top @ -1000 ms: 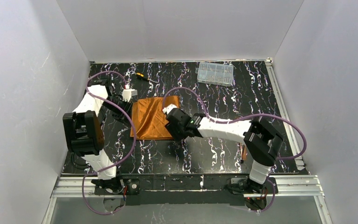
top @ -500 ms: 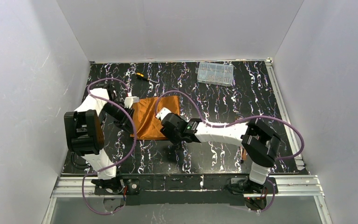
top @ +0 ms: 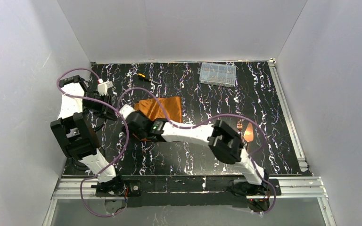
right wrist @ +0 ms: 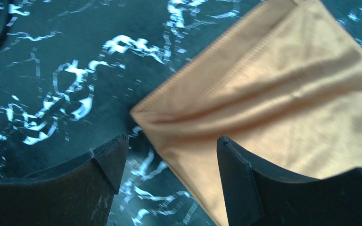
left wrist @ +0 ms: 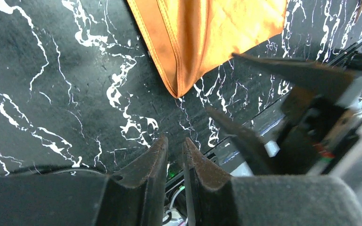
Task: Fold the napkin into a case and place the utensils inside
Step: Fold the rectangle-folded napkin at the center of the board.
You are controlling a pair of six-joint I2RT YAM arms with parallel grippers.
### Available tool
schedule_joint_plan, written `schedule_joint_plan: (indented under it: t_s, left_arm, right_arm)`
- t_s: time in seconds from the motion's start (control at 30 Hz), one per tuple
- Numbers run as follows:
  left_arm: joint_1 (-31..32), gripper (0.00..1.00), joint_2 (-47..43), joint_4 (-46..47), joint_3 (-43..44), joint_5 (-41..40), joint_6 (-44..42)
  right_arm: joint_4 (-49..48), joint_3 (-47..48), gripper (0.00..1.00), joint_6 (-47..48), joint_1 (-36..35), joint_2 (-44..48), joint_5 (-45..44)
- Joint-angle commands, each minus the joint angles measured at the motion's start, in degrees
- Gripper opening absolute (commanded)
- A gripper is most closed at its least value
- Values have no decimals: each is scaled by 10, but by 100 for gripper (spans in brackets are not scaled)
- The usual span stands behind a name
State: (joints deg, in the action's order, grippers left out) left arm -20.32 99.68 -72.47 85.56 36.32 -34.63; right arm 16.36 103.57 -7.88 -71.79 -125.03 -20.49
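1. Work surface: a black table [top: 264,94] with white marble veining carries all the items.

2. Task item, cloth: the rust-orange square cloth napkin [top: 167,106] lies flat on the table, left of centre and about midway between the far edge and the near edge. It is folded. The left wrist view shows stacked layers and a doubled hem along one side, ending in a pointed corner. A purple cable of the right arm crosses above the cloth.

3. Task item, cutlery: the slim copper-coloured metal utensils [top: 244,131] lie near the right edge of the table, well apart from the napkin. One is a fork. The right arm's elbow partly hides them.

4. Right gripper [right wrist: 169,146]: the claw is open, with its jaws spread wide. It reaches across to the left side of the napkin. One corner of the cloth lies between the two fingers, and the right-hand finger overlaps the fabric in the wrist view. Nothing is clamped.

5. Left gripper [left wrist: 175,150]: the jaws are drawn almost together, leaving only a narrow slit with nothing in it. It hangs over bare table left of the napkin, clear of the cloth.

6. Other items: a clear plastic compartment box [top: 218,74] sits near the far edge, right of centre. A yellow-and-black handled screwdriver [top: 144,78] lies near the far edge, left of centre.
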Motion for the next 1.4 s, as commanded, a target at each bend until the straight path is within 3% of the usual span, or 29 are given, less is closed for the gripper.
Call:
schedule_joint_plan:
  t_s: [0.0,0.3,0.5,0.67,0.73,1.03,1.37]
  left_arm:
    - [-24,17,-2,-48,8,22,-22]
    - [-41,16,0,-53,10,26,-33]
    - [-45,15,3,-59,16,25,-38]
    - [-45,15,3,-72,10,41,-58]
    - [-40,15,-2,-75,0,46,-76]
    - [32,15,-39,-42,-73,22,-120]
    - [141,15,-39,32,-108,-9,-79]
  right_arm:
    - [59,106,76,25,-33,-74,-28]
    - [93,188,64,22,-37,-137,-59]
    - [101,215,39,20,-37,-155,-90]
    - [98,202,10,12,-29,-132,-111]
    - [91,181,3,-9,-20,-109,-114]
    - [8,-4,1,-130,38,59,-100]
    - [-14,-238,1,-276,128,241,-128]
